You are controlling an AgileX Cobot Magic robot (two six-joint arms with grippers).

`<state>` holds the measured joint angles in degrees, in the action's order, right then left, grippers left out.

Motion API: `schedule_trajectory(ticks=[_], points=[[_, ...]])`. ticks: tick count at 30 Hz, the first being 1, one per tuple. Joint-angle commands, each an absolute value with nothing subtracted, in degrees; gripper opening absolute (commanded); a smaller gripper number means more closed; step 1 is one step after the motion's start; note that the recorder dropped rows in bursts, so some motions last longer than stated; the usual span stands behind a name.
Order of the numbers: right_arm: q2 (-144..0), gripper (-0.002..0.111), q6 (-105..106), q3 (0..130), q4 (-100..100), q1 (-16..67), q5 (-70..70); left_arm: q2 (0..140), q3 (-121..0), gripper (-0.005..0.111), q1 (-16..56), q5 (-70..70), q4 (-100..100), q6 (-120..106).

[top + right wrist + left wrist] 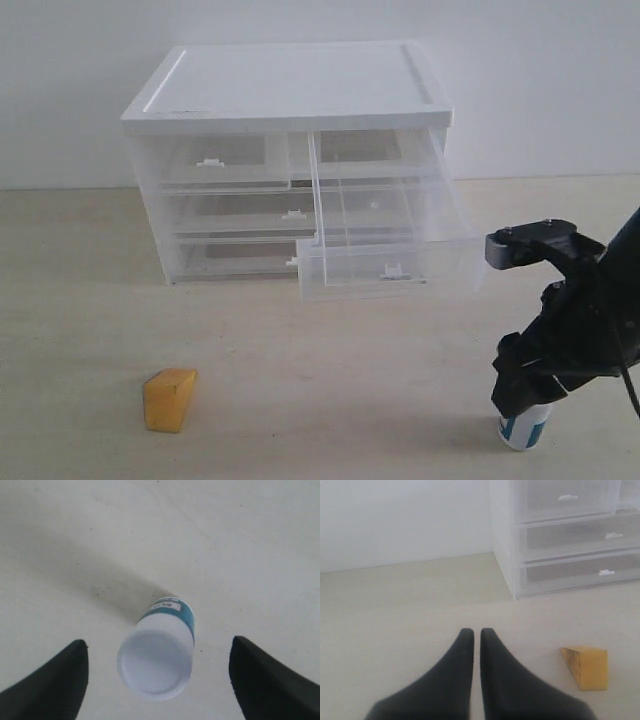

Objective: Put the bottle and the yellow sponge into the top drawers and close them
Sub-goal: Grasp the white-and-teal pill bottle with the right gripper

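So, outside camera first: the bottle [524, 428] stands upright in front of the cabinet [290, 90], off past its right corner, with the right pincer [528, 395] directly on top of it. The right top drawer [390, 240] is pulled out and looks empty; the left top drawer [215, 160] is shut. The yellow sponge [170, 399] sits in front of the cabinet's left end, well apart from the bottle. We'd say the right arm is clearly the nearer one for the bottle.

Left wrist camera: the left pincer [472, 640] is pinched closed with nothing in it, and the sponge [586, 666] lies near it, on the cabinet [505, 540] side.

Right wrist camera: we're looking straight down at the bottle [157, 655]. Its long axis runs vertical, right along the approach, and the right pincer [158, 642] is spread wide with a jaw on each side, neither touching. Looks to us like a straight drop and squeeze.

The tabletop [330, 380] is plain, pale and flat, with a bare white wall [540, 80] behind the cabinet.
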<state>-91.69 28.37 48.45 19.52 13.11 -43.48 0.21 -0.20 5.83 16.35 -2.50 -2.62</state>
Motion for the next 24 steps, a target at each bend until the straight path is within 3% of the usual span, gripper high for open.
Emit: schedule_trajectory(ticks=[1, 15, 18, 24], points=[[-93.24, 0.069, 29.0, 48.68, 18.87, 12.63, -41.62, 0.0, 0.0, 0.004, 5.72, 15.92, -2.58, -2.58], [-97.29, 0.068, 29.0, 48.68, 18.87, 12.63, -37.04, 0.0, 0.0, 0.004, 5.72, 15.92, -2.58, -2.58], [-97.32, 0.057, 29.0, 48.68, 18.87, 12.63, -36.78, 0.0, 0.0, 0.004, 5.72, 15.92, -2.58, -2.58], [-97.32, 0.023, 29.14, 48.68, 18.47, 12.63, -38.92, 0.0, 0.0, 0.004, 5.72, 15.92, -2.58, -2.58]])
